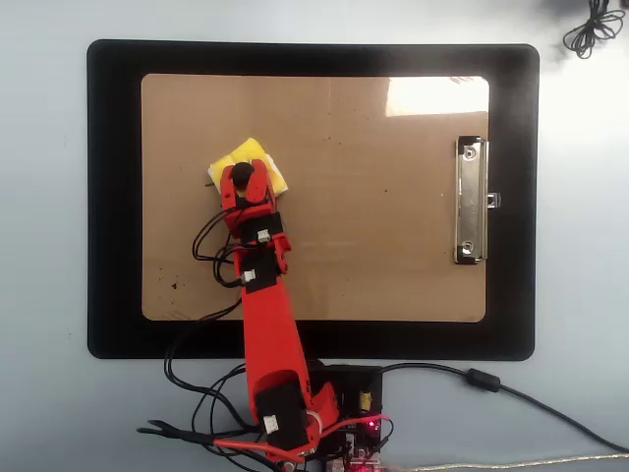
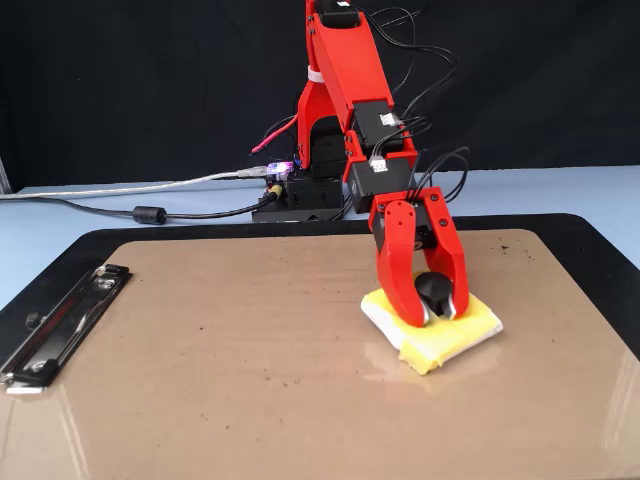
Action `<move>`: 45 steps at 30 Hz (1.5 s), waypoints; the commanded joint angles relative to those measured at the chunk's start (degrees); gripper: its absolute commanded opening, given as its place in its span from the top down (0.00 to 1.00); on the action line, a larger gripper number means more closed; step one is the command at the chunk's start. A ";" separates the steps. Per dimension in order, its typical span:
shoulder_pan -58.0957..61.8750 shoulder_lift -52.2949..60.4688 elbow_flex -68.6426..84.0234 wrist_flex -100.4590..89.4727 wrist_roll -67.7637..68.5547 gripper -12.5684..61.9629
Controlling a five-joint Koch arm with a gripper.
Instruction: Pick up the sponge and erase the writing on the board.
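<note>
Overhead view: board (image 1: 373, 216) flat on black mat (image 1: 113, 197), silver clip (image 1: 471, 201) at right edge. Sponge (image 1: 257, 157) on board's upper left area, partly under red arm (image 1: 270, 334). Gripper (image 1: 242, 180) over sponge knob. No writing legible.

Fixed view: gripper (image 2: 434, 300) jaws narrow, clamped round black knob (image 2: 430, 288); sponge (image 2: 440, 335) flat on board (image 2: 250, 370), right of centre. Cables (image 2: 130, 205) behind, off board.
</note>
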 commanded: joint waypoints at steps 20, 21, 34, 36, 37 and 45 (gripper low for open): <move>8.35 9.32 9.67 1.85 -0.79 0.94; 8.53 10.46 11.87 2.11 -1.32 0.94; 3.69 6.24 6.77 3.16 -4.66 0.94; 2.29 0.09 0.09 3.16 -4.66 0.94; 2.02 -1.85 -2.55 3.25 -4.75 0.94; -0.62 25.84 25.14 3.87 -5.19 0.94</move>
